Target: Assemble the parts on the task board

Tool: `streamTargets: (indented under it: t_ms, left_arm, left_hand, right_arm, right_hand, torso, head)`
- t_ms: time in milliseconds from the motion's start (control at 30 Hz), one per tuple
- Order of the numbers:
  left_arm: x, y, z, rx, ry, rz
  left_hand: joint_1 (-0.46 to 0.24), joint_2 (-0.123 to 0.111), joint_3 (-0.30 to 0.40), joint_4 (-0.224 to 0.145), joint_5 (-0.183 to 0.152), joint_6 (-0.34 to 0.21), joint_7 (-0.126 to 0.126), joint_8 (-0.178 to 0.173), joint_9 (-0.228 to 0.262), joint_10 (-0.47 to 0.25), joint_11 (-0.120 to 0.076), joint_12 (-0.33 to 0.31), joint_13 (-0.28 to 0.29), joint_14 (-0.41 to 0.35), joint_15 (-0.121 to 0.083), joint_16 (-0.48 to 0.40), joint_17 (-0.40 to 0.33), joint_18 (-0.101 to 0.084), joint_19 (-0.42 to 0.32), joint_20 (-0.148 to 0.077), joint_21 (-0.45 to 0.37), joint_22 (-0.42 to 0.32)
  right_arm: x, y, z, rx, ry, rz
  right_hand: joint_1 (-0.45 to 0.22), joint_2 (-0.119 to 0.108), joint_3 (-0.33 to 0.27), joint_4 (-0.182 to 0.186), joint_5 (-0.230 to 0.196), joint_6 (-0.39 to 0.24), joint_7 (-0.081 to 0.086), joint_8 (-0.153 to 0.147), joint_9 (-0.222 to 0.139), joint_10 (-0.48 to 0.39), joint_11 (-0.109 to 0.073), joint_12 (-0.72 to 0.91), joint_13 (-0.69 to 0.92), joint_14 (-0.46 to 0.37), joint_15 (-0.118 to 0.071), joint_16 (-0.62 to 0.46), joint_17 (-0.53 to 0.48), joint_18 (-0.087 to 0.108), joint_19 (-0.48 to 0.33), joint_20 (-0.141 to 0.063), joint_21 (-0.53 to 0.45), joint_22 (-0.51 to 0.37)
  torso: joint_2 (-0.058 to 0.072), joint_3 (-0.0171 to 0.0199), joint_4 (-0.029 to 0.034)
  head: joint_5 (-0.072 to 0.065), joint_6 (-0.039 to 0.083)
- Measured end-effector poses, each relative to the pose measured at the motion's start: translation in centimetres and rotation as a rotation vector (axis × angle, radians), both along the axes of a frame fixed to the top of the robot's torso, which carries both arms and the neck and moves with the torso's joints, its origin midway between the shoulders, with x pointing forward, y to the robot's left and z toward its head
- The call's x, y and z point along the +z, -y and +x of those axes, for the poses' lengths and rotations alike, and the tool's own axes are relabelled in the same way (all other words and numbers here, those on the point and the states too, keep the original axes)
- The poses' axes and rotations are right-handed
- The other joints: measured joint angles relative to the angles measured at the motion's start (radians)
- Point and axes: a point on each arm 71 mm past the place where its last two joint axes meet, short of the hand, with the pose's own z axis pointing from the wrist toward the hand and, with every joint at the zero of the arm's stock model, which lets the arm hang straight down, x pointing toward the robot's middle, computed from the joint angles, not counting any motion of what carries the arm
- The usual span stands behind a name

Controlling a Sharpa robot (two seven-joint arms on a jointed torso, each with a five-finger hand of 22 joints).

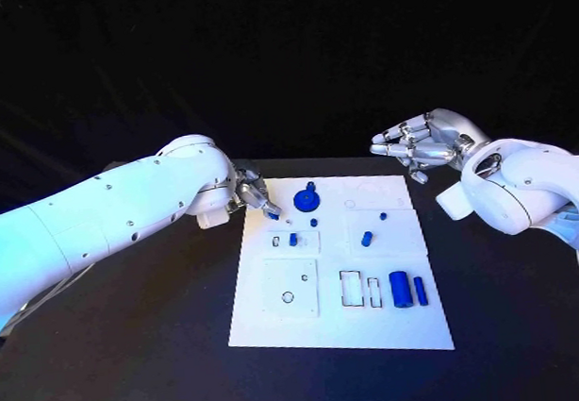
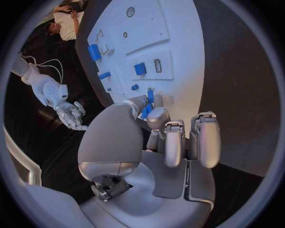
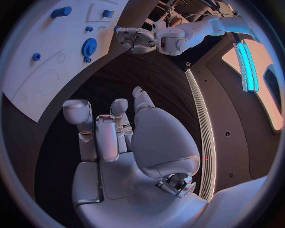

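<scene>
Where left hand (image 2: 156, 124) pinches it — blue part (image 2: 147, 110) upright.

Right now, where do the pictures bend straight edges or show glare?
Left wrist view: the task board edges curve strongly. Right wrist view: a bright cyan lamp glares, and the table's pale edge strip bows. Head view: the board stays nearly straight, with bluish light on the left arm.

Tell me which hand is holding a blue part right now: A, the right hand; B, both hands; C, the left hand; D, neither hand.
C: in the left wrist view the left hand pinches a small blue part at the edge of the task board, while the right hand hovers over the black table holding nothing.
</scene>
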Motion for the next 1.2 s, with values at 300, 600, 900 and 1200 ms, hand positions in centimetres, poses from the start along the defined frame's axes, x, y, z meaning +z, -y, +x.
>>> streamTargets:
  t_ms: [300,600,900,1200]
  left_arm:
    - [-1.7,-0.6,-1.4,-0.012,0.035,0.008]
    - [-2.6,-0.1,-2.2,-0.039,0.056,0.019]
    - [-2.9,-0.2,-2.5,-0.048,0.057,0.027]
    - [-3.1,0.1,-2.8,-0.064,0.035,0.043]
  left_hand:
    - [-0.005,-0.005,0.003,-0.003,0.000,0.007,-0.003,0.000,0.000,0.006,0.001,0.006,0.004,0.000,0.000,0.000,0.000,0.000,0.000,0.000,0.006,0.000]
    - [-0.012,-0.012,0.012,-0.007,-0.001,0.009,-0.002,0.000,-0.001,0.010,-0.002,0.006,0.006,0.000,0.000,0.000,0.001,0.000,0.000,0.000,0.009,0.000]
    - [-0.015,-0.014,0.018,-0.012,-0.005,0.009,-0.002,0.000,-0.001,0.010,-0.003,0.010,0.008,0.000,0.000,0.000,0.001,0.000,0.000,0.000,0.009,0.000]
    - [-0.023,-0.022,0.028,-0.022,0.000,0.015,-0.004,0.000,-0.002,0.010,-0.002,0.009,-0.002,0.000,0.000,0.000,0.001,0.000,0.000,0.000,0.009,0.000]
  right_arm:
    - [0.0,0.2,0.0,-0.003,0.000,-0.001]
    - [-0.1,0.2,0.0,-0.003,-0.002,-0.001]
    - [-0.1,0.3,0.0,-0.006,-0.006,0.004]
    - [-0.1,0.3,-0.1,-0.007,-0.008,0.006]
  right_hand:
    - [0.000,0.000,0.000,0.000,0.000,0.000,0.000,0.000,0.000,0.000,0.000,0.000,0.000,0.000,0.000,0.000,0.000,0.000,0.000,0.000,0.000,0.000]
    - [0.000,0.000,0.000,0.000,0.000,0.000,0.000,0.000,0.000,0.000,0.000,0.000,0.000,0.000,0.000,0.000,0.000,0.000,0.000,0.000,0.000,0.000]
    - [0.000,0.000,0.000,0.000,0.000,0.000,0.000,0.000,0.000,0.000,0.000,0.000,0.000,0.000,0.000,0.000,0.000,0.000,0.000,0.000,0.000,0.000]
    - [0.000,0.000,0.000,0.000,0.000,0.000,0.000,0.000,0.000,0.000,0.000,0.000,0.000,0.000,0.000,0.000,0.000,0.000,0.000,0.000,0.000,0.000]
  torso:
    - [-0.001,-0.0003,0.0033]
    - [0.000,-0.0006,0.0012]
    - [0.000,0.0005,0.0012]
    - [0.000,0.0008,0.0009]
  head:
    - [0.000,-0.003]
    - [0.004,-0.005]
    - [0.003,-0.008]
    - [0.004,-0.010]
